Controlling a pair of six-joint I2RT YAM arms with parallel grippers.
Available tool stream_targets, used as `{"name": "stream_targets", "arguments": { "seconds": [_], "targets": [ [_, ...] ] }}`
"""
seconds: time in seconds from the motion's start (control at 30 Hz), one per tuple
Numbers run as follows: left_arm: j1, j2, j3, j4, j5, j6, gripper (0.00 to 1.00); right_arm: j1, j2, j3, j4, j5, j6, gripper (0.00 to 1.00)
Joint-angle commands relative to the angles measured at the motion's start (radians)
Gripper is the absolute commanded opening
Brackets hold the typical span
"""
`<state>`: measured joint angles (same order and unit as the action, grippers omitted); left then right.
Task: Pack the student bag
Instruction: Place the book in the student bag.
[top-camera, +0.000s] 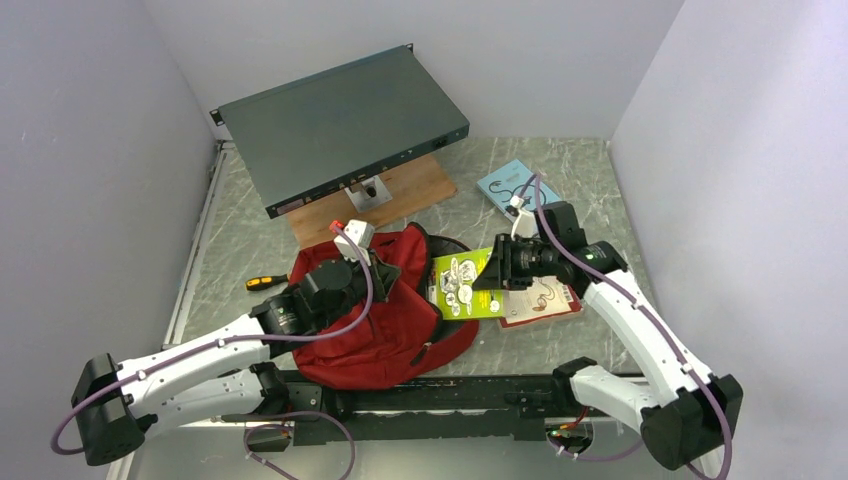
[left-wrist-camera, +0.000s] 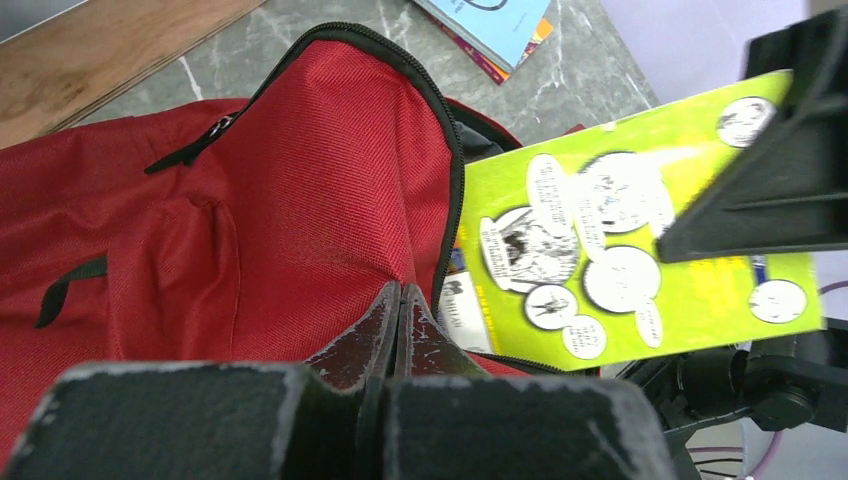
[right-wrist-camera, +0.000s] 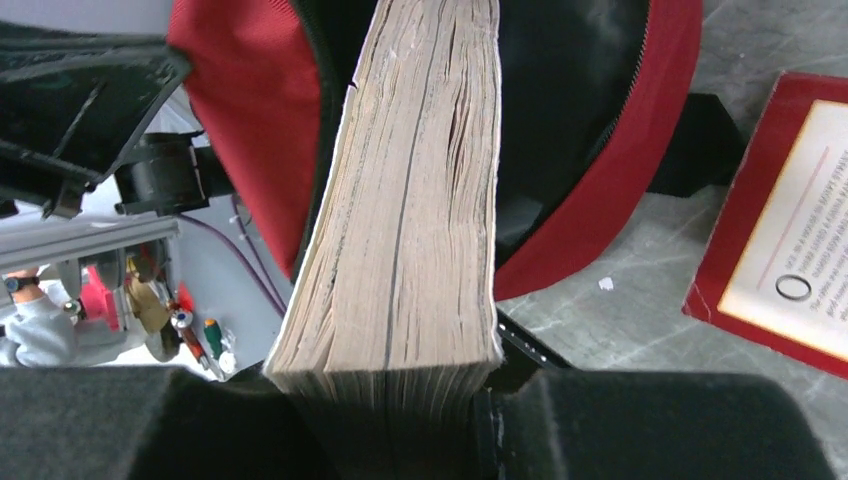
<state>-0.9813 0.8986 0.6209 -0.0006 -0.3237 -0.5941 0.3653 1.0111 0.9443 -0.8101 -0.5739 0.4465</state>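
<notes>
Book at the mouth of the bag

From above you see the student bag (top-camera: 395, 335) lying on the table (top-camera: 590, 170) near the arm bases. The right gripper (top-camera: 497, 268) is clenched on the green book (top-camera: 462, 285) at the bag's opening. Only the right wrist view shows you the page edges pointing into the dark lining. Only the left wrist view shows the left gripper (left-wrist-camera: 400, 318) pinched on the red fabric beside the zipper.

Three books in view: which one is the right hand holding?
The yellow-green book, clamped in the right hand at the mouth of the student bag. The red book and light-blue book lie on the table.
</notes>
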Motion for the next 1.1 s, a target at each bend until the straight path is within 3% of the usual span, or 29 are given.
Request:
{"name": "stream_targets", "arguments": {
  "seconds": [0.0, 0.27, 0.53, 0.8, 1.0, 1.07],
  "targets": [
    [0.001, -0.04, 0.028, 0.179, 0.051, 0.033, 0.0, 0.043, 0.044, -0.045, 0.26, -0.067, 0.081, 0.0],
    [-0.006, -0.03, 0.105, 0.2, 0.166, 0.064, 0.0, 0.124, 0.168, -0.198, 0.853, -0.227, 0.448, 0.0],
    [-0.009, -0.05, 0.129, 0.202, 0.198, 0.071, 0.0, 0.227, 0.338, -0.272, 1.231, -0.222, 0.654, 0.0],
    [-0.01, -0.063, 0.11, 0.201, 0.175, 0.038, 0.0, 0.286, 0.533, -0.264, 1.448, -0.124, 0.665, 0.0],
    [-0.01, -0.054, 0.117, 0.151, 0.116, 0.011, 0.0, 0.345, 0.716, -0.188, 1.535, -0.113, 0.677, 0.03],
    [-0.011, -0.044, 0.124, 0.145, 0.109, -0.003, 0.0, 0.366, 0.712, -0.184, 1.536, -0.047, 0.669, 0.04]
  ]
}}
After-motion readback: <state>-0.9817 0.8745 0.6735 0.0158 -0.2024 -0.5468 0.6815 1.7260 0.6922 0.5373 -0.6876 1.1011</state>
